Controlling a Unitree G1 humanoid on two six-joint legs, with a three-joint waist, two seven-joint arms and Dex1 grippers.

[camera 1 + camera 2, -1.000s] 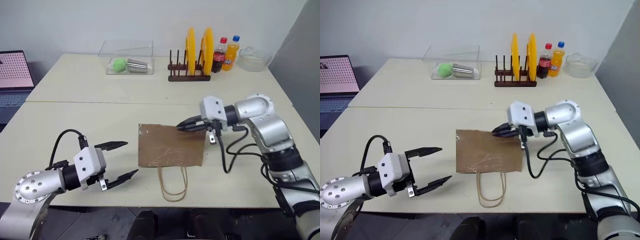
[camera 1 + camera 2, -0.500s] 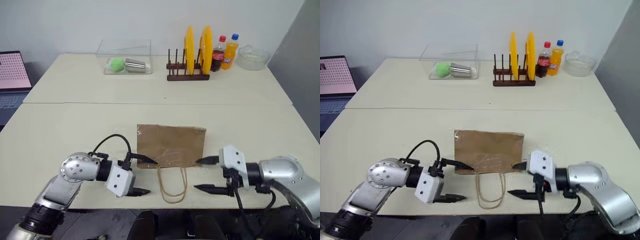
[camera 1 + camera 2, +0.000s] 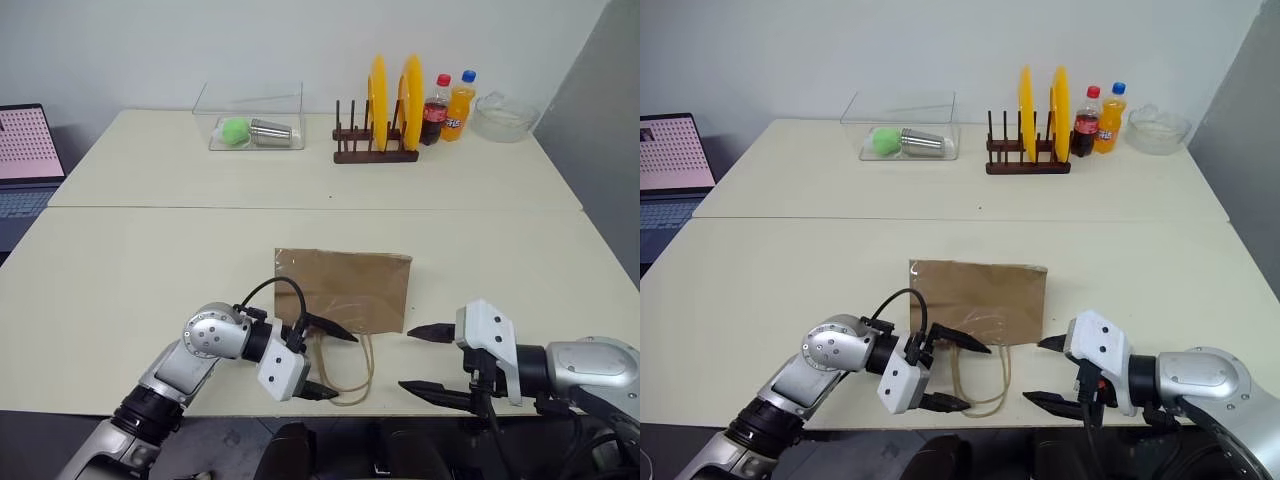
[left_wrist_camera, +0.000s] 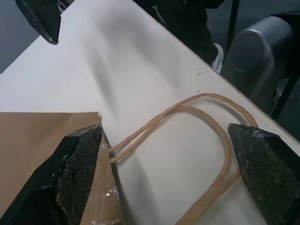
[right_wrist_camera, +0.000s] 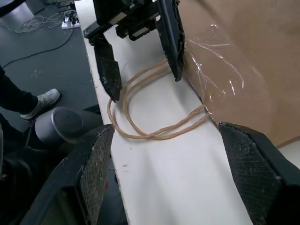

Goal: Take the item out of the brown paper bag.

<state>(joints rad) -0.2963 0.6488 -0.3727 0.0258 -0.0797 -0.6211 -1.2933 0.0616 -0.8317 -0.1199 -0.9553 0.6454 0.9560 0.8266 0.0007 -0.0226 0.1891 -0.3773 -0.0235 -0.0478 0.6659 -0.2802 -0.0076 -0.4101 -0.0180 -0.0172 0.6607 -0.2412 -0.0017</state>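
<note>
while the brown paper bag (image 3: 343, 291) lies flat just ahead of both claws, its mouth and loop handles (image 3: 345, 368) sit between them. left gripper (image 3: 322, 360) is spread wide astride the handles, one finger at the bag's corner; right gripper (image 3: 425, 363) gapes empty just beside them. the item isn't visible, presumably inside. a careless pinch might catch only handles and drag the bag off the table edge (image 3: 420, 411).
</note>
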